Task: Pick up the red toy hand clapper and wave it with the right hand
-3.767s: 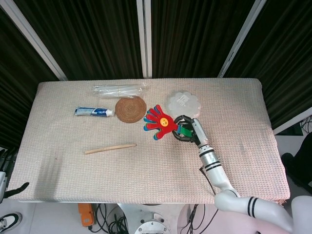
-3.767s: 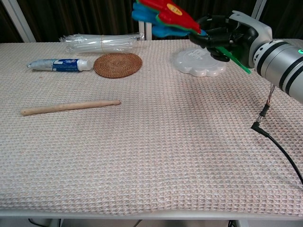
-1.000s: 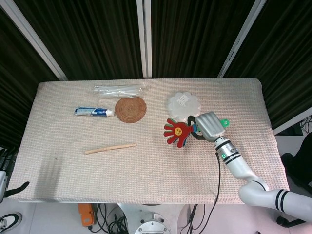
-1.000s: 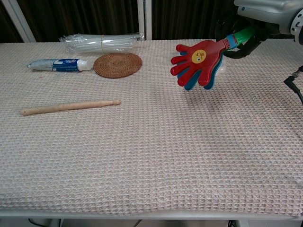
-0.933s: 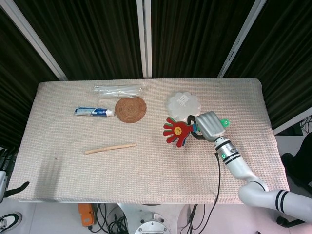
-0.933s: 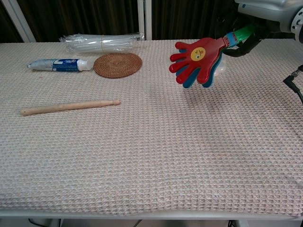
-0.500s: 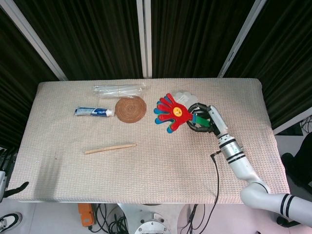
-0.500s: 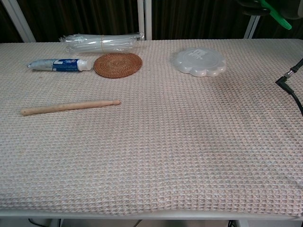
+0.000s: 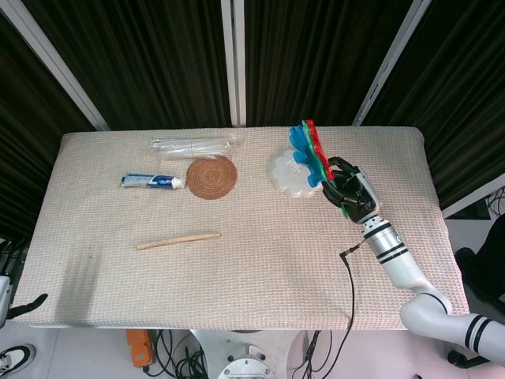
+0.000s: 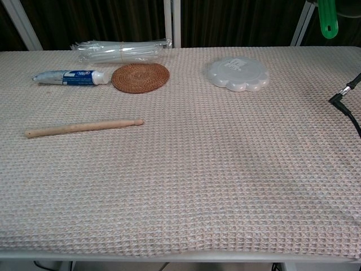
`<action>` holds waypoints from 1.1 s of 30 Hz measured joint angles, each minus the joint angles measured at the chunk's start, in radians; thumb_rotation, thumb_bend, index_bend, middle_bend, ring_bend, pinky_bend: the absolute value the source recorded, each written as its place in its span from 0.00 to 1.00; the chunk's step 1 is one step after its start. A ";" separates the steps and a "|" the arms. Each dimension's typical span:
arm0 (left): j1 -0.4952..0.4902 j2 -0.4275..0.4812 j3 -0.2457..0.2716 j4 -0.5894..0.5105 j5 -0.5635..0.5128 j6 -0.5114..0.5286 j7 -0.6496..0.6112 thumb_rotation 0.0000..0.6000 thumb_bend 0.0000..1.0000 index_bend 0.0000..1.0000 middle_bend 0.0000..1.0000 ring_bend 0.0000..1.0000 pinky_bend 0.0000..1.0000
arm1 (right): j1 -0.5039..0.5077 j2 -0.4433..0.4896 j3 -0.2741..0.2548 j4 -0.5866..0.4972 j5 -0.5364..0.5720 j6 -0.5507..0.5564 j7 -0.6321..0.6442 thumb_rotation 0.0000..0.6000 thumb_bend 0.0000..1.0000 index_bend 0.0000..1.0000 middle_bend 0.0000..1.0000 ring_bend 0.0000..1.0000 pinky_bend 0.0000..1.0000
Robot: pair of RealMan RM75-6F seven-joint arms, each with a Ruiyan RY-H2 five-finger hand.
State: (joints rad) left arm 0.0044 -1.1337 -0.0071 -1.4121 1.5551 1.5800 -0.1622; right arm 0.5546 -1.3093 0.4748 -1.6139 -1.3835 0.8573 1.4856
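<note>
My right hand [image 9: 349, 192] grips the green handle of the red toy hand clapper [image 9: 310, 149] and holds it raised above the table's right side. In the head view the clapper is seen edge-on, its red and blue palms pointing up over the white plate [image 9: 286, 174]. The chest view catches only the green handle end [image 10: 328, 20] at the top right corner; the hand itself is out of that frame. My left hand appears only at the lower left edge of the head view.
A round woven coaster [image 9: 211, 176], a toothpaste tube [image 9: 151, 181], a clear plastic bundle [image 9: 192, 144] and a wooden stick [image 9: 178, 239] lie on the left half of the cloth-covered table [image 9: 237, 268]. A black cable [image 9: 349, 276] hangs beside my right forearm.
The right hand has swung the clapper from low over the table and pointing left, up to a raised, edge-on pose over the white plate, and it has left the chest view.
</note>
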 measured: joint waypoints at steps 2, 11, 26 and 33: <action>0.001 0.000 0.001 0.001 -0.001 -0.001 -0.001 1.00 0.10 0.04 0.03 0.00 0.03 | 0.009 -0.006 -0.018 0.017 -0.020 0.003 -0.108 1.00 0.48 1.00 0.86 0.89 1.00; 0.005 0.001 0.002 0.000 -0.002 0.004 -0.003 1.00 0.10 0.04 0.03 0.00 0.03 | 0.051 -0.047 -0.097 0.060 -0.011 0.004 -0.929 1.00 0.48 1.00 0.86 0.89 1.00; 0.005 -0.002 0.001 0.002 -0.005 0.000 0.000 1.00 0.09 0.04 0.03 0.00 0.03 | 0.078 -0.286 -0.180 0.233 0.100 0.118 -1.210 1.00 0.48 0.96 0.86 0.89 1.00; 0.009 -0.001 0.002 0.005 -0.006 0.005 -0.004 1.00 0.10 0.04 0.03 0.00 0.03 | 0.086 -0.394 -0.216 0.366 0.070 0.155 -1.161 1.00 0.42 0.92 0.85 0.88 1.00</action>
State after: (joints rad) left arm 0.0136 -1.1349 -0.0049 -1.4076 1.5489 1.5848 -0.1666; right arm 0.6409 -1.7032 0.2590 -1.2475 -1.3134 1.0123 0.3244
